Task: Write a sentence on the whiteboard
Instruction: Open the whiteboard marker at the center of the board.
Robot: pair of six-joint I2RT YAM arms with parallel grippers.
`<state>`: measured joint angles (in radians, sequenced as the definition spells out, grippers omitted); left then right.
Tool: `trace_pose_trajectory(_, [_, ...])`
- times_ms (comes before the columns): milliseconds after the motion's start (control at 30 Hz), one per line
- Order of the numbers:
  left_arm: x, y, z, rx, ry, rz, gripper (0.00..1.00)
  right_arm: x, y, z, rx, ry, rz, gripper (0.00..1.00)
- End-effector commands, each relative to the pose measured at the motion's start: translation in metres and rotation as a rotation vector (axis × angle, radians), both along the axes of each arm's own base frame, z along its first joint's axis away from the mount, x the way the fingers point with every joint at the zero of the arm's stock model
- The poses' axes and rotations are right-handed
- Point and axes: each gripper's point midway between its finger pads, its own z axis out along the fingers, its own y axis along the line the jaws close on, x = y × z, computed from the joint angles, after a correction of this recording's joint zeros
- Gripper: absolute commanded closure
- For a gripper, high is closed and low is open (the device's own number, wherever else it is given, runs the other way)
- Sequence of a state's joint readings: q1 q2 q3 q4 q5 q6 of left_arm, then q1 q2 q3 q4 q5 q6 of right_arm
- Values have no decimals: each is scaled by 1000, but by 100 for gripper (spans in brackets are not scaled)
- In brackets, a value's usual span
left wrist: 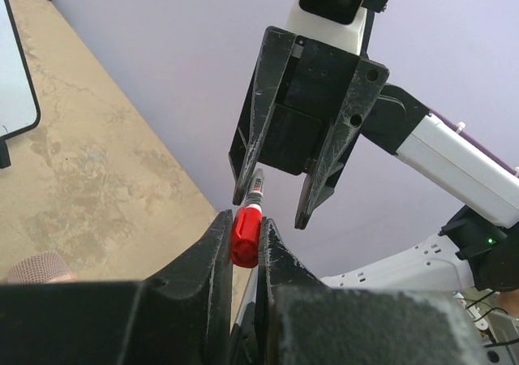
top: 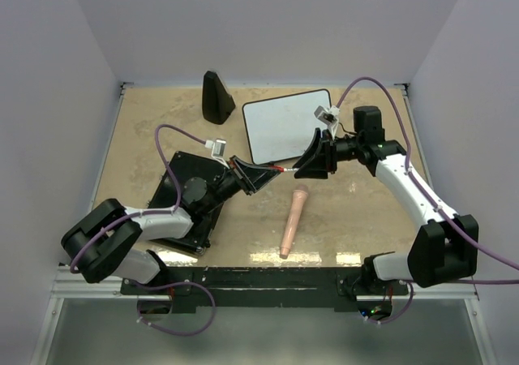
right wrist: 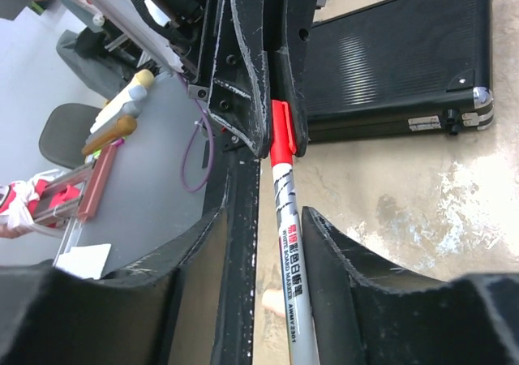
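left gripper (left wrist: 245, 221) clamps red cap (left wrist: 245, 242) of the marker (right wrist: 290, 243), right gripper (right wrist: 274, 219) fingers apart around barrel (right wrist: 285, 203); whiteboard (top: 288, 126) at far centre seems light & stiff, prob. slides, so steady it at frame (top: 248, 134).

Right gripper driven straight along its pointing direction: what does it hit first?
Likely the left gripper, facing it and shut on the cap. The marker lies between the right gripper fingers.

Glossy red plastic cap (left wrist: 245, 237) in left gripper (left wrist: 245, 217) scuffed matt black plastic fingers (left wrist: 207, 259), smooth grey marker barrel (right wrist: 290, 259), ribbed black case (right wrist: 397, 53) with shiny metal corners behind that gripper, mottled matt beige tabletop (top: 357, 219)
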<state>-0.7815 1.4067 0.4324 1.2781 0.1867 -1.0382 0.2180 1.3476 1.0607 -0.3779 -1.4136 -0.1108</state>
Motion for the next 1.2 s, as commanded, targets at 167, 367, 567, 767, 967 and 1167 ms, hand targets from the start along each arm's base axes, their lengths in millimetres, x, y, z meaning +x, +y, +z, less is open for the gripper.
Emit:
trace_pose_trajectory(167, [-2,10,53,-151,-156,36,100,-18,4,16,59,2,86,57])
trace_pose_trajectory(367, [-2,12,54,-170,-159,42,100,-20,6,16,60,-5,95,69])
trace_pose_trajectory(567, [-1,11,53,-166,-160,42,100,-23,7,18,65,-18,106,96])
trace_pose_trajectory(767, [-4,13,48,-132,-173,40,66,-24,7,22,56,-72,89,100])
trace_pose_trajectory(967, [-13,30,26,27,-182,39,15,-12,-13,-9,-208,-314,39,100])
trace_pose_trajectory(1167, [-22,45,-12,321,-210,-1,9,-22,-28,-47,-323,-387,182,100])
